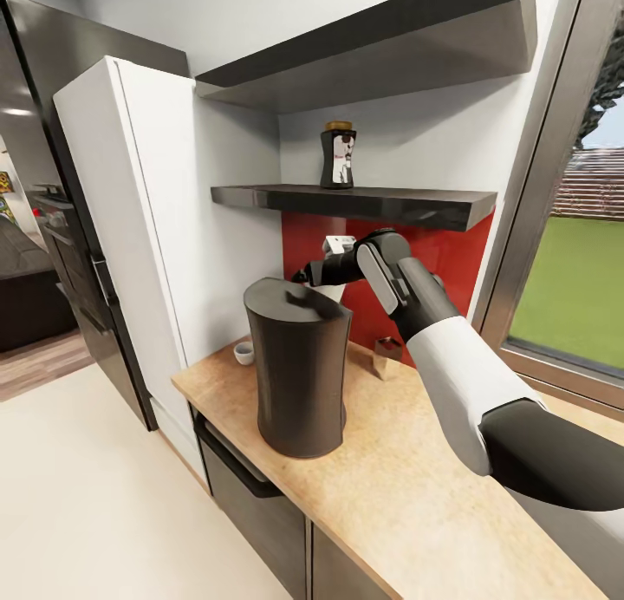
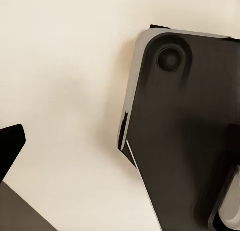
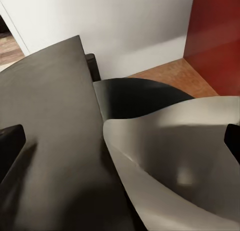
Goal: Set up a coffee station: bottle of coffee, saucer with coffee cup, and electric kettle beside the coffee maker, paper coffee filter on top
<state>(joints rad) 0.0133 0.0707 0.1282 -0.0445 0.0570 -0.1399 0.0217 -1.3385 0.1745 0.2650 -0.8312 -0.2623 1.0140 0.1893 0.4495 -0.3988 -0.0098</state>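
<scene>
The dark grey coffee maker (image 1: 299,375) stands on the tan countertop (image 1: 416,461). My right gripper (image 1: 305,277) hovers just over its flat top (image 3: 55,116), jaws spread wide. The cream paper coffee filter (image 3: 175,161) lies between the fingers, near one fingertip (image 3: 233,141), and a white sliver of it (image 1: 333,292) shows behind the drum's rim. The bottle of coffee (image 1: 338,155) stands on the black kitchen shelf (image 1: 364,203) above. A small white coffee cup (image 1: 244,353) sits on the counter by the white cabinet. My left gripper (image 2: 120,141) hangs open over the pale floor.
A tall white cabinet (image 1: 147,236) bounds the counter's left end, with a red backsplash (image 1: 451,253) behind. A small brown object (image 1: 387,350) rests against the backsplash. A second shelf (image 1: 381,45) hangs higher up. A window (image 1: 581,262) is at the right. The robot's dark base (image 2: 185,141) is under the left wrist.
</scene>
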